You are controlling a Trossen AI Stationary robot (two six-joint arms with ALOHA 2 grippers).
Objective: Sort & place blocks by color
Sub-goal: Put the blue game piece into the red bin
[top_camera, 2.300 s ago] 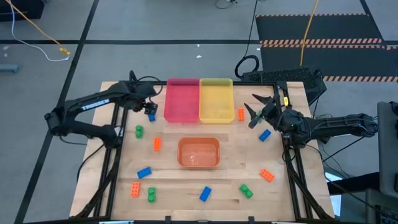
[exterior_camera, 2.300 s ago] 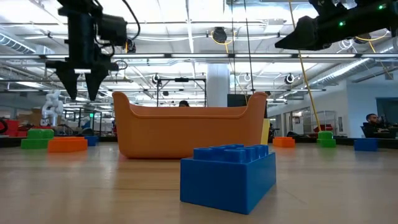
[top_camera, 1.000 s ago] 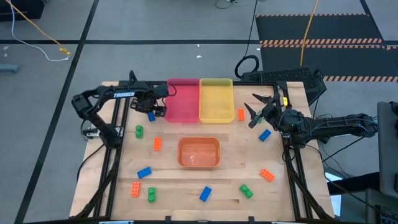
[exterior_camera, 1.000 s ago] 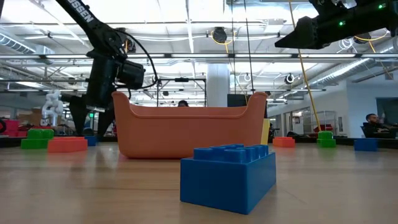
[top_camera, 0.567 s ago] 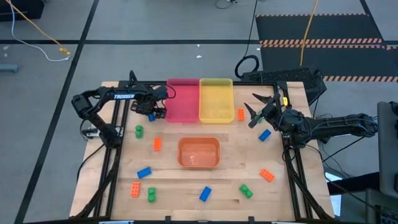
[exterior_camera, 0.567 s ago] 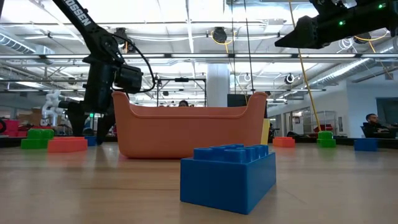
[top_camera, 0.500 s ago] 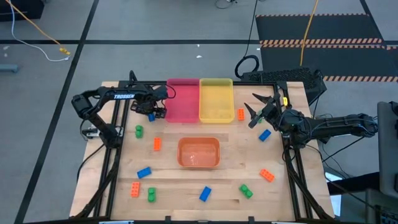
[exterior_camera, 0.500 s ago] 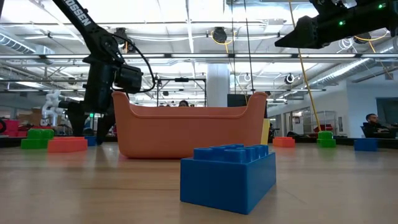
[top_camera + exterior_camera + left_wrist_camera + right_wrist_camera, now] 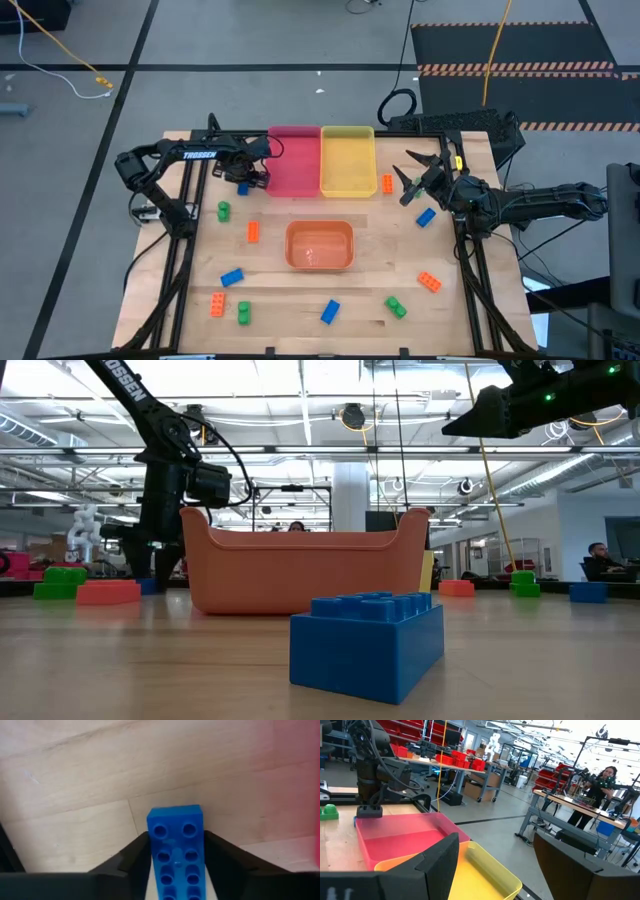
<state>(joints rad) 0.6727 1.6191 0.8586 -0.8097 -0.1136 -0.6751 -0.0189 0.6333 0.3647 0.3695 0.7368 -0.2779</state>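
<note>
Small blue, green and orange studded blocks lie scattered on the wooden table. My left gripper (image 9: 243, 181) is down at the table just left of the pink tray (image 9: 293, 165), shut on a blue block (image 9: 176, 852) that lies flat on the wood. It also shows in the low view (image 9: 147, 572). My right gripper (image 9: 408, 178) is open and empty, held above the table right of the yellow tray (image 9: 348, 165), near an orange block (image 9: 387, 183) and a blue block (image 9: 425, 217). My left gripper pinches the blue block's two long sides (image 9: 152, 840) between its two fingers, which come from above and point down. The fingers lie across the block, and its studded top faces up. The block rests flat on the table.
An orange tray (image 9: 320, 262) stands mid-table. Loose blocks lie around it: green (image 9: 223, 210), orange (image 9: 253, 231), blue (image 9: 232, 277), orange (image 9: 217, 305), green (image 9: 243, 314), blue (image 9: 329, 312), green (image 9: 396, 307), orange (image 9: 429, 282). The pink tray's wall is right beside my left gripper.
My left gripper has come a good way down to the table over the blue block, and its fingers have drawn in against the block's sides. The block has stayed where it was. My right arm has kept still.
</note>
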